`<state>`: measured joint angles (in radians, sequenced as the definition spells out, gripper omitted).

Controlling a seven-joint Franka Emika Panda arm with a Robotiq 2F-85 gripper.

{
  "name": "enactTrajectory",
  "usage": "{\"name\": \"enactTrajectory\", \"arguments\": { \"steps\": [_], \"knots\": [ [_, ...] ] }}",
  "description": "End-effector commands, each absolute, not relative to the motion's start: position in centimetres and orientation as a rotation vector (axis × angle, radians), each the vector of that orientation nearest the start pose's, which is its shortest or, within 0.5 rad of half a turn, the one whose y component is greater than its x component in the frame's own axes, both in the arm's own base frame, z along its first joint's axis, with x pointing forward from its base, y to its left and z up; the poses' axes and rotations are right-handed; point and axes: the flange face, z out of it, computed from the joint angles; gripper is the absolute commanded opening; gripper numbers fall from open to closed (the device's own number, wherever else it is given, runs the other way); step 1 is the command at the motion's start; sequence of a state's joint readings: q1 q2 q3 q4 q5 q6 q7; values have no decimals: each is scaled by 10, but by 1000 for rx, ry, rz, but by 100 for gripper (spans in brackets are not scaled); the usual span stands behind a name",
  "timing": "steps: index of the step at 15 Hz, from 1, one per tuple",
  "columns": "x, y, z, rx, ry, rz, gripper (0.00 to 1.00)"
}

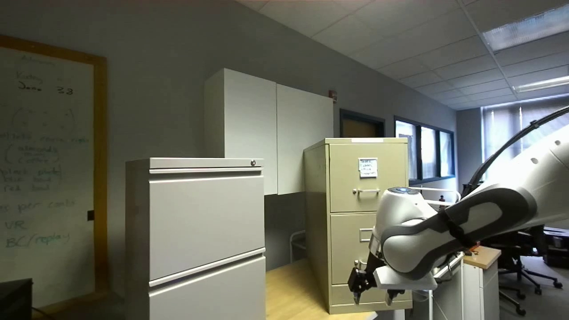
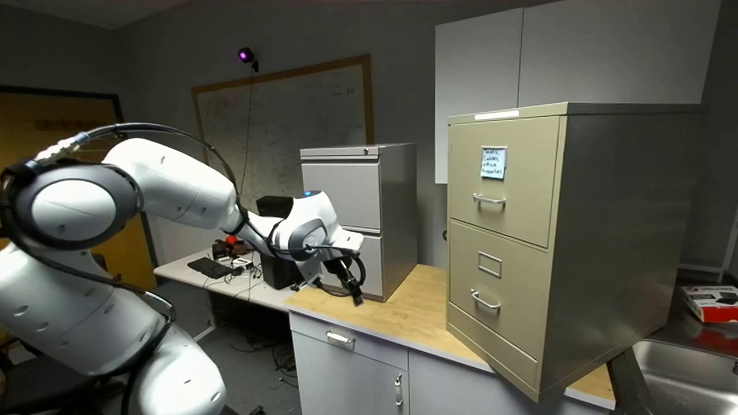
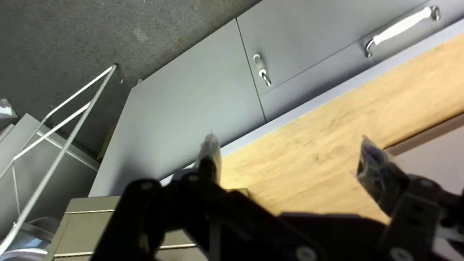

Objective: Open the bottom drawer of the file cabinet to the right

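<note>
Countertop (image 2: 415, 305) bears file cabinet (image 2: 568, 248) near grey wall (image 1: 169, 106).

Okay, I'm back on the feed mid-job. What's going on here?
The robot arm has nothing in hand: its gripper is open, with only air between the fingers. The job is to open the bottom drawer of the beige cabinet, and that drawer is shut, as is the top drawer. In an exterior view, the gripper hangs well apart from the bottom drawer's handle, so the pull has not yet begun.
</note>
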<state>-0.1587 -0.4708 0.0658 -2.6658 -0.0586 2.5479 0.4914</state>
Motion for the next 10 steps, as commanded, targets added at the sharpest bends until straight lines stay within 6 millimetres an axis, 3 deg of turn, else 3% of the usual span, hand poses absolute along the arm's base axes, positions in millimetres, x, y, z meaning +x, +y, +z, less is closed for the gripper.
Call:
{"name": "enactTrajectory", "arguments": {
  "steps": [1, 6, 10],
  "knots": [
    [425, -106, 399, -2829, 1015, -638, 100],
    [449, -189, 377, -2656, 1190, -757, 100],
    [470, -230, 396, -2531, 1245, -857, 100]
  ]
}}
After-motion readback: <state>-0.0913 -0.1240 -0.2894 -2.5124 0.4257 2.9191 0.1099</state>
